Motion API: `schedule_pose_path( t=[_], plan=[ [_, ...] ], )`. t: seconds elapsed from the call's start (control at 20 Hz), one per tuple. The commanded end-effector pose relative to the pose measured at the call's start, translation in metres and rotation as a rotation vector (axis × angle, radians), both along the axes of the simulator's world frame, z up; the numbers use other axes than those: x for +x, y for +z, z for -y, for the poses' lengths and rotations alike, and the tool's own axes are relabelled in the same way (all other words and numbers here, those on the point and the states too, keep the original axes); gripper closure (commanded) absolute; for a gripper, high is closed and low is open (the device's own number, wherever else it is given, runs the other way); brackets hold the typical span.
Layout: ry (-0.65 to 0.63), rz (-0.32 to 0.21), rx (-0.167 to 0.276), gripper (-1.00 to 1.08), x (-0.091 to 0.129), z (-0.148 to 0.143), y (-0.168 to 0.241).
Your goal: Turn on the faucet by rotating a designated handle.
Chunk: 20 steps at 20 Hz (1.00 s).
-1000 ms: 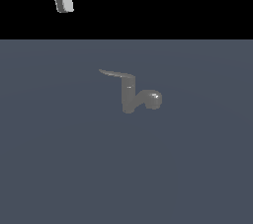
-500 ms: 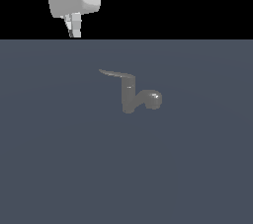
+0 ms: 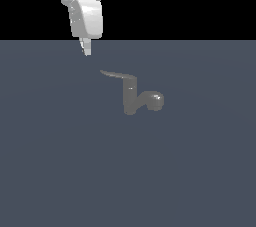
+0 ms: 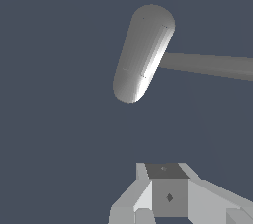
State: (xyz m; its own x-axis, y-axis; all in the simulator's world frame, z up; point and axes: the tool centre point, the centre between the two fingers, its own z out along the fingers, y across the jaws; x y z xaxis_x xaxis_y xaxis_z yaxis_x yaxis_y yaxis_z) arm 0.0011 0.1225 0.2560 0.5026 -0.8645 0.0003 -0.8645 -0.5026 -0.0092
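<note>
Flat slate-grey ground (image 3: 60,171) fills the scene under a black backdrop. Near its middle stands the faucet (image 3: 131,98), upright, its glossy spout (image 3: 154,101) bulging toward the exterior view's right. From its top the handle (image 3: 116,75) reaches toward the exterior view's left, tapering to a tip. Farther back and above, well apart from it, hangs the gripper (image 3: 87,48), fingers pressed together, holding nothing.
</note>
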Motion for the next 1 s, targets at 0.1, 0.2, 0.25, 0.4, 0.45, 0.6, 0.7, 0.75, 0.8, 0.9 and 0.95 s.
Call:
schedule_pose_path(
  t=[0.1,0.2,0.25,0.4,0.45,0.6,0.7,0.75,0.8,0.9,0.95],
  plan=[
    [-0.102,-0.002,-0.002,1.08,0.028,0.006,-0.024],
    [-0.146,-0.003,-0.003,1.08,0.041,0.01,-0.034],
    [-0.167,-0.004,-0.004,1.08,0.046,0.012,-0.039],
    [-0.226,-0.005,-0.005,1.08,0.062,0.018,-0.052],
    [-0.244,-0.005,-0.005,1.08,0.067,0.02,-0.056],
    [-0.292,-0.007,-0.006,1.08,0.08,0.026,-0.066],
    [-0.319,-0.007,-0.005,1.08,0.087,0.03,-0.072],
    [-0.33,-0.008,-0.005,1.08,0.09,0.032,-0.074],
    [-0.34,-0.008,-0.005,1.08,0.092,0.033,-0.077],
    [-0.357,-0.008,-0.005,1.08,0.097,0.036,-0.08],
    [-0.364,-0.008,-0.005,1.08,0.098,0.037,-0.081]
  ],
)
